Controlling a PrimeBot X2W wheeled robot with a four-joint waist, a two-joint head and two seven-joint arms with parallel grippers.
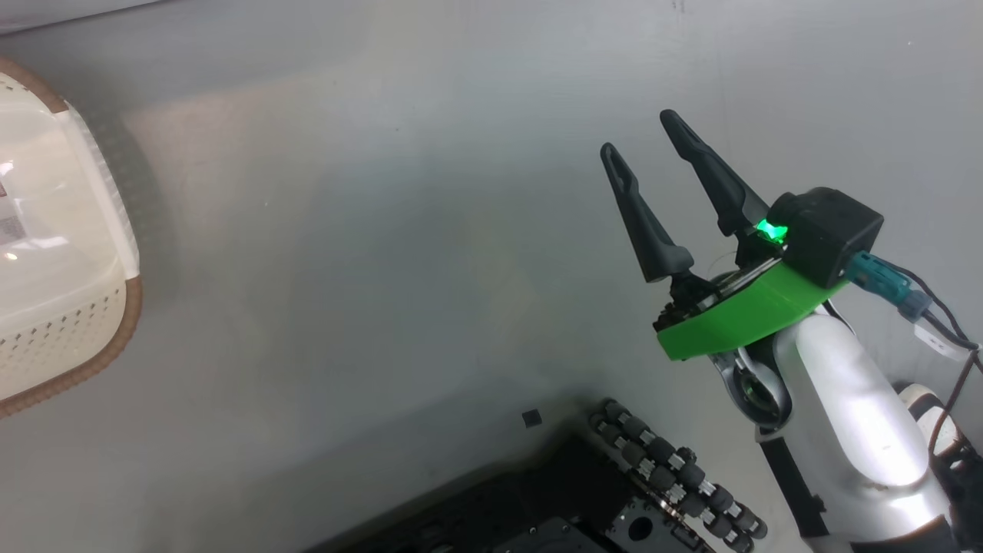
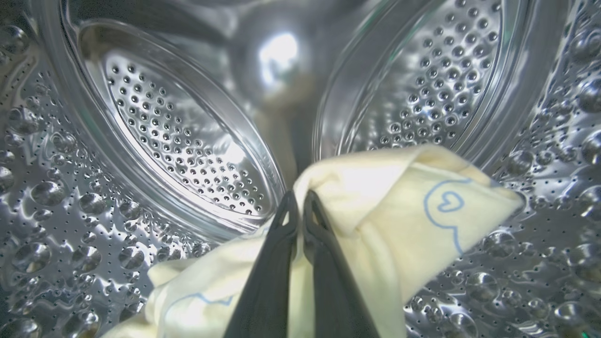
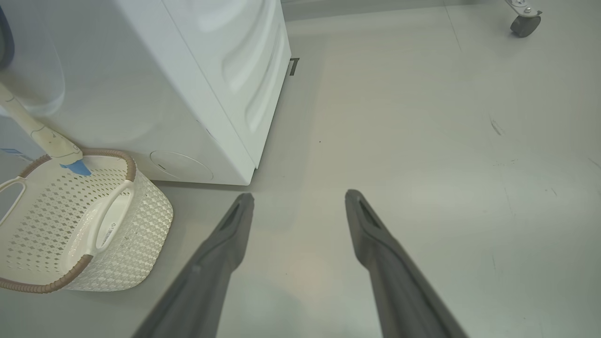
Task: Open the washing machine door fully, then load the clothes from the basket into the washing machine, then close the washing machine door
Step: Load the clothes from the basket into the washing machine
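In the left wrist view my left gripper [image 2: 300,198] is deep inside the washing machine's steel perforated drum [image 2: 178,141]. It is shut on a pale yellow garment of the clothes [image 2: 399,202] with a blue outline print, which spreads out to both sides of the fingers. The white washing machine [image 3: 197,94] stands at the upper left of the right wrist view, with the cream basket [image 3: 136,225] on the floor before it. A pale yellow strip with a blue tip [image 3: 47,138] hangs down to the basket's rim. My right gripper [image 1: 641,134] hangs open above bare floor, nothing between its fingers [image 3: 298,197]. The basket [image 1: 69,338] sits at the left edge of the head view.
Grey floor stretches wide to the right of the machine. A caster wheel [image 3: 523,23] stands at the far top right. My dark wheeled base [image 1: 614,491] fills the bottom middle of the head view, with a small dark square [image 1: 531,418] on the floor beside it.
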